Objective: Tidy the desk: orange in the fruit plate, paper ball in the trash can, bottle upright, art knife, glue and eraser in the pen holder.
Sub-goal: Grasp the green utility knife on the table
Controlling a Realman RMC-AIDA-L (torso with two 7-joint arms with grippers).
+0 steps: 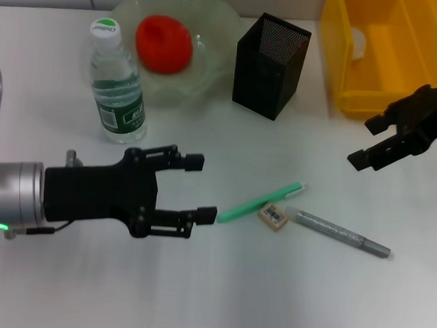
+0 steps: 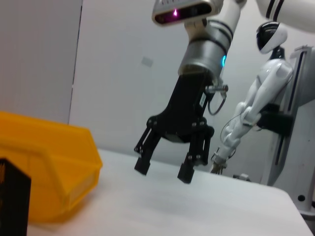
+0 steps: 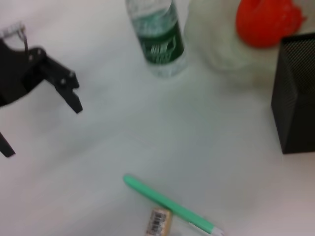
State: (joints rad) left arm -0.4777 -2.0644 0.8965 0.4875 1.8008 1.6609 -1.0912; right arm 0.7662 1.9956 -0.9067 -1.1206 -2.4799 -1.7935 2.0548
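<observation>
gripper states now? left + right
Left gripper: open, empty, hovering beside the green art knife.
Right gripper: open, empty, above the white table near the yellow plastic bin.

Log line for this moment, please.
left pincer: open, near green art knife | right pincer: open, raised | clear plastic bottle: upright

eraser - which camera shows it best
The head view: the eraser lies whole on the table, between the green pen-shaped tool and the grey one. The right wrist view catches only part of it at the frame's edge. The left wrist view does not show it.
</observation>
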